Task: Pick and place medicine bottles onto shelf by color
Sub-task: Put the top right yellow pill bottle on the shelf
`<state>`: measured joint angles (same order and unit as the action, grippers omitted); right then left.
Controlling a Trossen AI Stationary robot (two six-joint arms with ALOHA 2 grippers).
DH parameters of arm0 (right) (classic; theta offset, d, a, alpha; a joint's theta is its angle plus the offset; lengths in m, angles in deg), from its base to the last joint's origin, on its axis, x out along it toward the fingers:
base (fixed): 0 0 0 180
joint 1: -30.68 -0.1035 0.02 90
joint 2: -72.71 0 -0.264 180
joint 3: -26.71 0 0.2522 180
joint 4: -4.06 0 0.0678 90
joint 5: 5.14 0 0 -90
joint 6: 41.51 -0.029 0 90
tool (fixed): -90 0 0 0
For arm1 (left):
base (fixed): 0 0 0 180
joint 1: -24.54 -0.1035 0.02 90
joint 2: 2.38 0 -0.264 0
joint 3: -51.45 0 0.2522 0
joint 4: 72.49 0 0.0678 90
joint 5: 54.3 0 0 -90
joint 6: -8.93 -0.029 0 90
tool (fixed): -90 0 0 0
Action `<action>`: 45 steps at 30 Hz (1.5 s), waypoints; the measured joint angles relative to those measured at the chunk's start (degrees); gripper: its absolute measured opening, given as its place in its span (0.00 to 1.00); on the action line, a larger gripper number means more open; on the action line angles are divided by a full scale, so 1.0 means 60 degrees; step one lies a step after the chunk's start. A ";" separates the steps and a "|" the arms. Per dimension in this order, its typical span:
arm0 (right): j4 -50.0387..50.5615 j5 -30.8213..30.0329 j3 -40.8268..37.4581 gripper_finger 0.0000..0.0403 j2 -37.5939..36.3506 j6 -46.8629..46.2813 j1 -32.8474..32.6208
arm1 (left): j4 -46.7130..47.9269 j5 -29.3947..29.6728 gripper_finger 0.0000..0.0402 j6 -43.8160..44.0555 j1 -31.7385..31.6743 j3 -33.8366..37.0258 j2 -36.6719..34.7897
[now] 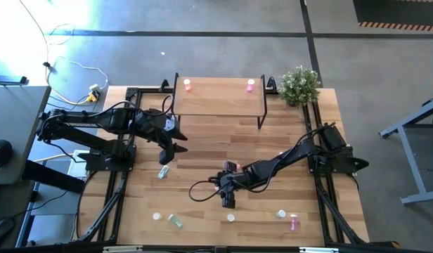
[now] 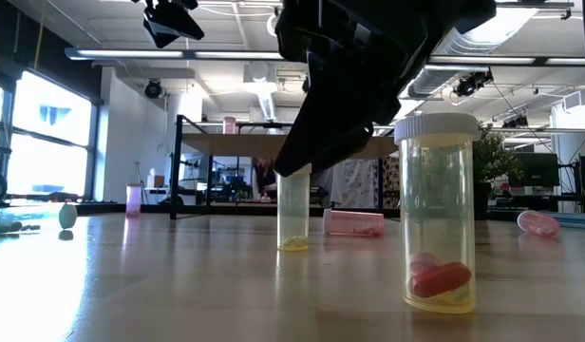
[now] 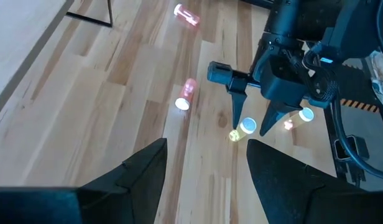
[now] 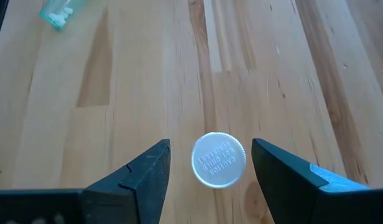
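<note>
Straddling an upright yellow bottle [image 4: 219, 160] with spread fingers, the right gripper [image 4: 210, 163] hovers mid-bench; the left gripper [image 3: 207, 165], also spread, waits empty; two pink bottles [image 1: 188, 86] stand on the shelf [image 1: 220, 98], several remain.

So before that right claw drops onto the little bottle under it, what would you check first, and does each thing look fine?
1. Right gripper open: ok, both fingers spread wide.
2. Yellow bottle centred between them: ok, its white cap sits in the gap, touching neither finger.
3. Bottle upright: ok, it stands on the table.
4. Neighbours clear: ok, the lying green bottle is well away.
5. Left gripper out of the way: ok, open and off toward the table's left side.
6. Room on the shelf: ok, only two pink bottles at its back corners.
</note>
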<state>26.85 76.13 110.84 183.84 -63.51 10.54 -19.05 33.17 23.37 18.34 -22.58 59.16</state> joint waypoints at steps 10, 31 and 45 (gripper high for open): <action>0.0003 0.0066 0.0000 0.39 0.0000 0.0006 0.0172 | 0.0004 0.0071 0.53 -0.0004 0.0000 0.0000 0.0004; -0.0072 0.0243 0.0002 0.26 -0.0311 -0.0585 0.0455 | 0.0459 0.0330 0.53 -0.0087 -0.0007 0.0000 0.0007; -0.0081 0.0000 0.0004 0.26 -0.2683 0.0214 0.2536 | 0.0531 0.1875 0.53 -0.0682 -0.0051 0.0000 0.0007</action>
<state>26.36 76.13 110.86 167.74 -62.23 25.76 -15.86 44.42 19.27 18.04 -22.58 59.21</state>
